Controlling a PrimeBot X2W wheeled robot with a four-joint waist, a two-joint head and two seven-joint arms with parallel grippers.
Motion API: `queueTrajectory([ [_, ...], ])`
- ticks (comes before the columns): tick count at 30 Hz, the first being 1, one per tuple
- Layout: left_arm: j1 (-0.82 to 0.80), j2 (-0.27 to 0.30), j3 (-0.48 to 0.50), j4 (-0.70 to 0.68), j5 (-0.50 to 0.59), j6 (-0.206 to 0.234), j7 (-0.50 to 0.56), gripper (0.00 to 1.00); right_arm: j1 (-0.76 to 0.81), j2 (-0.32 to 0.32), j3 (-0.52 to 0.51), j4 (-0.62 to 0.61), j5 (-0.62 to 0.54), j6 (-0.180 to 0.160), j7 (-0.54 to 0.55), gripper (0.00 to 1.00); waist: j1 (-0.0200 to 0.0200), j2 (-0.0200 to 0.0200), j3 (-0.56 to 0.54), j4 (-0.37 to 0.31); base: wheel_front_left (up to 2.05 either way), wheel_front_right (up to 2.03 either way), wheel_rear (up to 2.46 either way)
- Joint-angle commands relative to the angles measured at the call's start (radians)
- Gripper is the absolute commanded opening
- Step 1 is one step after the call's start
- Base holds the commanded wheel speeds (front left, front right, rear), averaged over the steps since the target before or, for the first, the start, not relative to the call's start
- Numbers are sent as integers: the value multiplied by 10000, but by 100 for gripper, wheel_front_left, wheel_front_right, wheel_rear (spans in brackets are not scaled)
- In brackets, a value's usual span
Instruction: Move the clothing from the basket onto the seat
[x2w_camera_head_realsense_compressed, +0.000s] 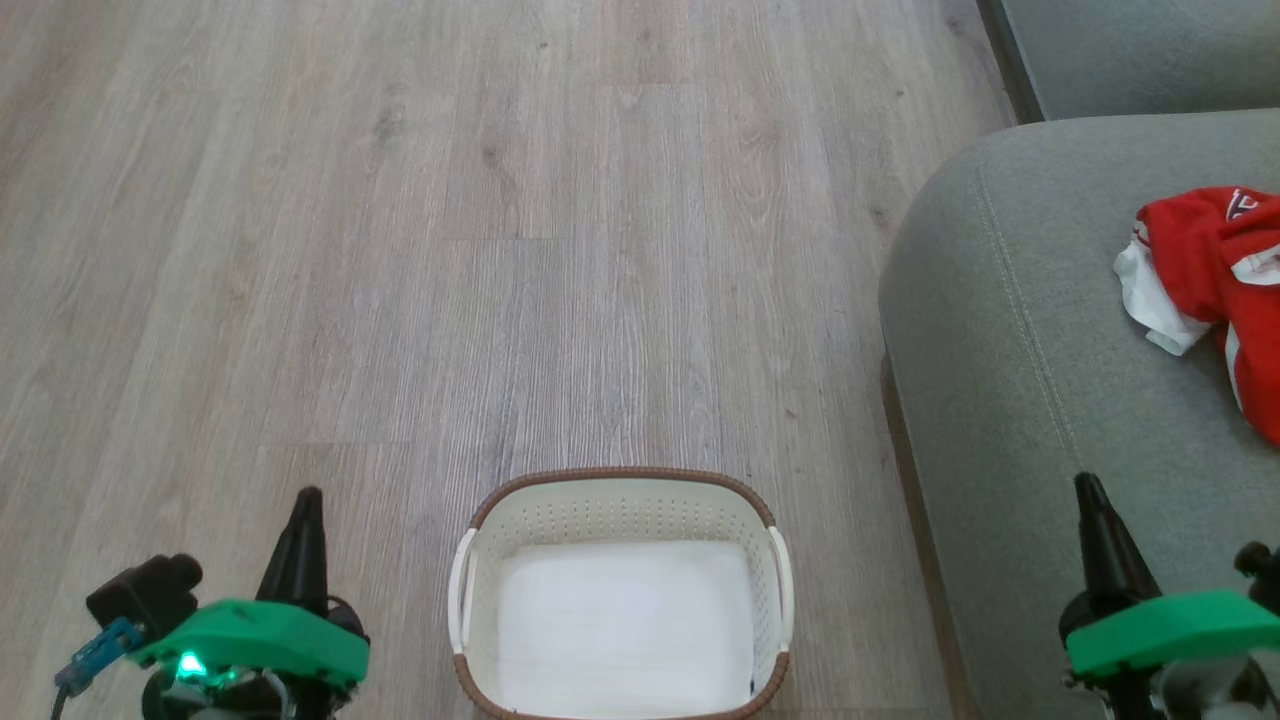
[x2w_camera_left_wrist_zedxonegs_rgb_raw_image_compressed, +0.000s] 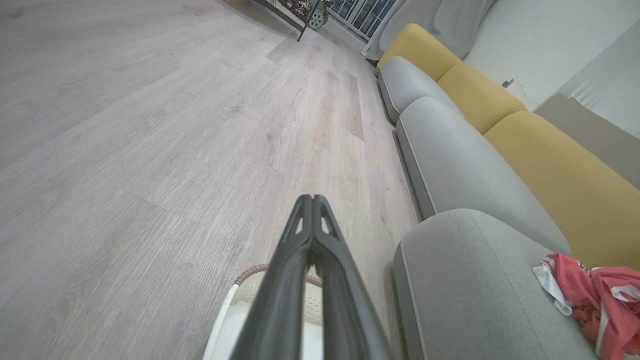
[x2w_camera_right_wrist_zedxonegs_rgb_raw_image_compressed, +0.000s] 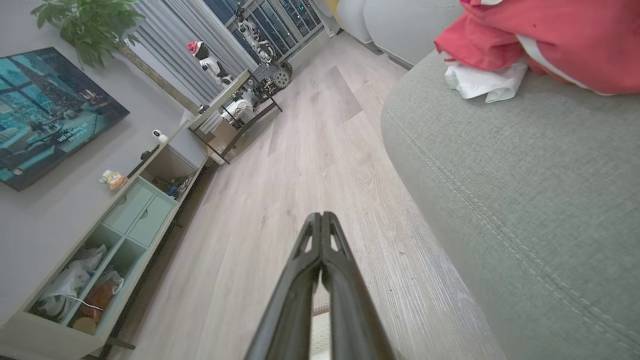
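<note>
The white basket (x2w_camera_head_realsense_compressed: 620, 500) with a brown rim stands on the floor at the bottom centre, holding just a flat white liner sheet (x2w_camera_head_realsense_compressed: 625, 625). Red clothing (x2w_camera_head_realsense_compressed: 1215, 265) with white panels lies bunched on the grey-green seat (x2w_camera_head_realsense_compressed: 1010, 340) at the right; the clothing (x2w_camera_left_wrist_zedxonegs_rgb_raw_image_compressed: 600, 300) and seat (x2w_camera_left_wrist_zedxonegs_rgb_raw_image_compressed: 465, 280) also appear in the left wrist view, and the clothing (x2w_camera_right_wrist_zedxonegs_rgb_raw_image_compressed: 540, 35) and seat (x2w_camera_right_wrist_zedxonegs_rgb_raw_image_compressed: 525, 165) in the right wrist view. My left gripper (x2w_camera_head_realsense_compressed: 305, 500) (x2w_camera_left_wrist_zedxonegs_rgb_raw_image_compressed: 312, 199) is shut and empty, left of the basket. My right gripper (x2w_camera_head_realsense_compressed: 1085, 485) (x2w_camera_right_wrist_zedxonegs_rgb_raw_image_compressed: 321, 216) is shut and empty over the seat's front edge.
Pale wood-plank floor (x2w_camera_head_realsense_compressed: 500, 250) spreads ahead and to the left. Yellow back cushions (x2w_camera_left_wrist_zedxonegs_rgb_raw_image_compressed: 550, 165) line the sofa. A low TV cabinet (x2w_camera_right_wrist_zedxonegs_rgb_raw_image_compressed: 115, 240), a wall-mounted TV (x2w_camera_right_wrist_zedxonegs_rgb_raw_image_compressed: 45, 110) and a small side table (x2w_camera_right_wrist_zedxonegs_rgb_raw_image_compressed: 235, 110) stand along the far wall.
</note>
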Motion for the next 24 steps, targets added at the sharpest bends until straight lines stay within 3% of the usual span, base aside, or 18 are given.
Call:
queueTrajectory([
  [1, -618, 23, 300, -246, -250, -74, 86, 0, -548, -22, -30, -269, 245, 1, 45, 0, 0, 0, -1, -2, 0, 0, 0],
  [24, -800, -218, 861, -149, -2696, -380, 750, 0, -968, 154, -131, 107, 2488, 0, 548, 0, 0, 0, -28, -69, 0, 0, 0],
])
